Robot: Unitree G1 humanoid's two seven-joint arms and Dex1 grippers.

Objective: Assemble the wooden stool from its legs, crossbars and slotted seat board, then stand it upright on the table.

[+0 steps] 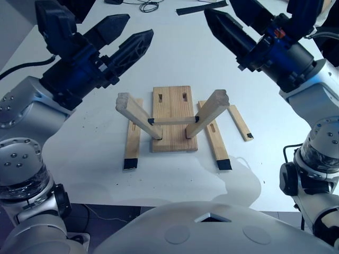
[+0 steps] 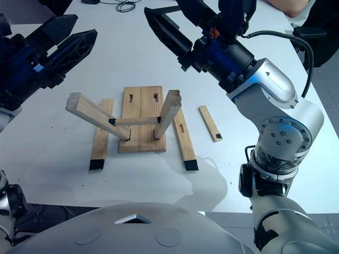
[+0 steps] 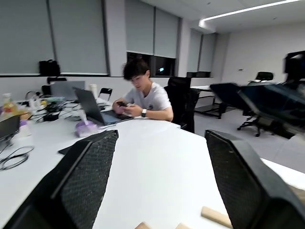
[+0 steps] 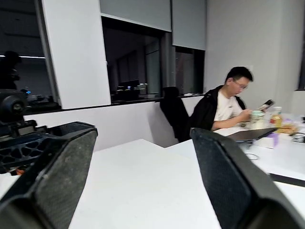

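The slotted seat board (image 1: 172,101) lies flat at the table's middle. Two legs stand in it, the left leg (image 1: 139,115) and the right leg (image 1: 208,112), both leaning outward and joined low down by a crossbar (image 1: 169,120). Another leg (image 1: 132,142) lies flat left of the board, and one more (image 1: 215,138) right of it. A loose short crossbar (image 1: 241,123) rests farther right. My left gripper (image 1: 139,26) hovers open above and behind the left leg, holding nothing. My right gripper (image 2: 161,5) hangs open high over the back right of the board, also holding nothing.
The white table (image 1: 79,148) has free room on both sides of the parts. Cables (image 1: 149,5) and a black strip (image 1: 201,8) lie at the far edge. The front edge runs close below the flat legs.
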